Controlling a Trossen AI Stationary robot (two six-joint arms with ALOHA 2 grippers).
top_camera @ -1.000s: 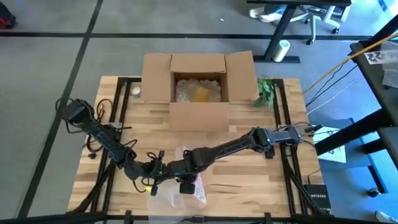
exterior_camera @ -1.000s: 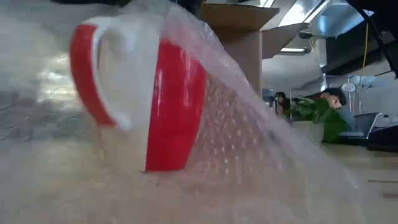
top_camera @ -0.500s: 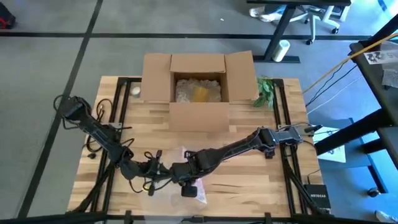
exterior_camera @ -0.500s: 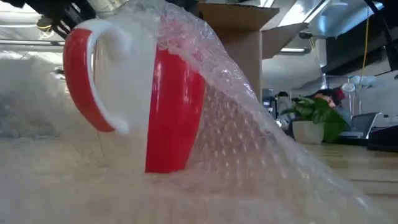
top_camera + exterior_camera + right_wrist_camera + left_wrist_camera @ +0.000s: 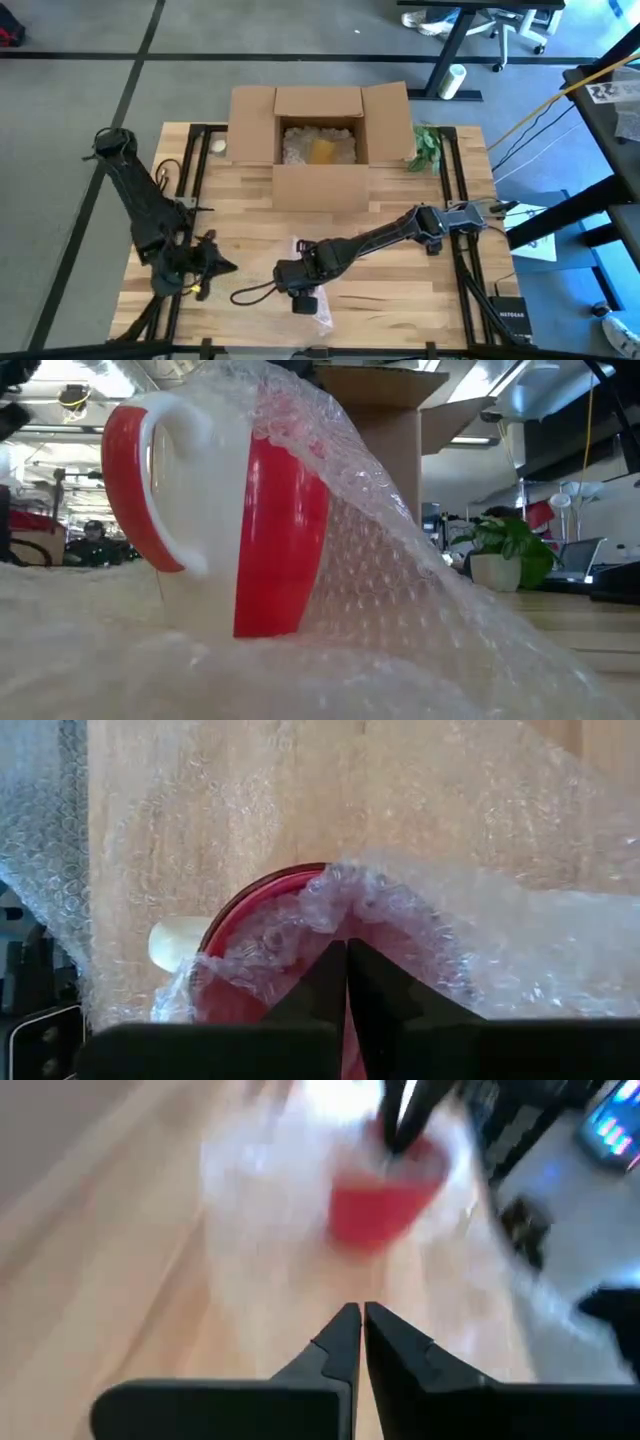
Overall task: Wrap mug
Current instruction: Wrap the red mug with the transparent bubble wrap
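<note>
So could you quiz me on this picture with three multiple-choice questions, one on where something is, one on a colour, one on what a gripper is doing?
1. Where is the cardboard box?
A. at the table's far edge
B. under the left arm
C. on the floor

2. What colour is the mug outside?
A. blue
B. red and white
C. green

3. What is the right gripper doing?
A. hanging open
B. gripping the box
C. pinching bubble wrap at the mug's rim

Answers: 1 A, the high view shows it at the far edge, flaps open. 2 B, the low view shows red and white sides with a red and white handle. 3 C, the right wrist view shows its fingers closed on the wrap.
</note>
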